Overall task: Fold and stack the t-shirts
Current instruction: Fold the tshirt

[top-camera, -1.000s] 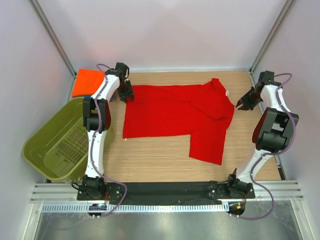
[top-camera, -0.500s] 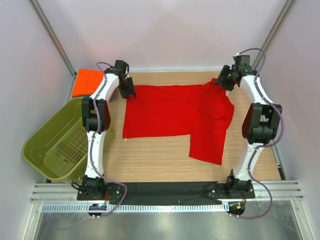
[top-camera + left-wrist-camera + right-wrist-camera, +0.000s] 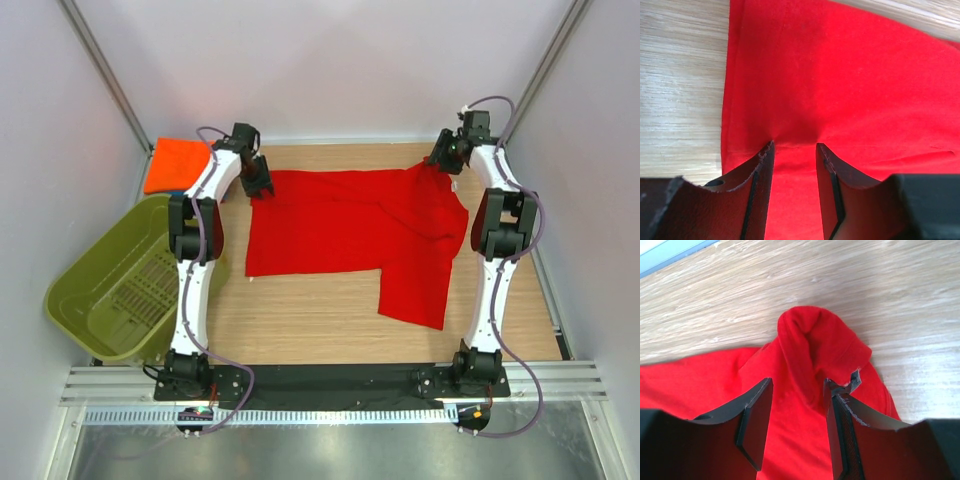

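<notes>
**Left gripper** (image 3: 258, 186) (image 3: 794, 146): set down on the far-left corner of the deep red t-shirt (image 3: 340, 225) (image 3: 840, 75). Its 2 fingers stand a narrow gap apart, with the tips pressed into the cloth just inside the hem. The fabric puckers between the tips, and no fold is seen clamped there.

**Right gripper** (image 3: 443, 162) (image 3: 797, 385): reaches the far-right end of the same shirt (image 3: 810, 340). Its jaws are likewise narrowly parted and straddle a raised hump of red cloth at the neck. A small pale tag (image 3: 855, 377) shows at the tip of 1 finger. The hump lies between the fingers, but they are not closed on it.

**Deep red t-shirt:** spread flat across the far half of the wooden table (image 3: 300, 320), with its long side running left to right. At its right end, 1 panel hangs toward the near edge, giving the outline an L shape.

**Bright orange t-shirt** (image 3: 178, 165): a folded square at the far-left corner of the table, just beside the left arm and apart from the red shirt.

**Olive-green basket** (image 3: 62, 300): sits tilted off the table's left side, near the orange shirt and well apart from both grippers.
</notes>
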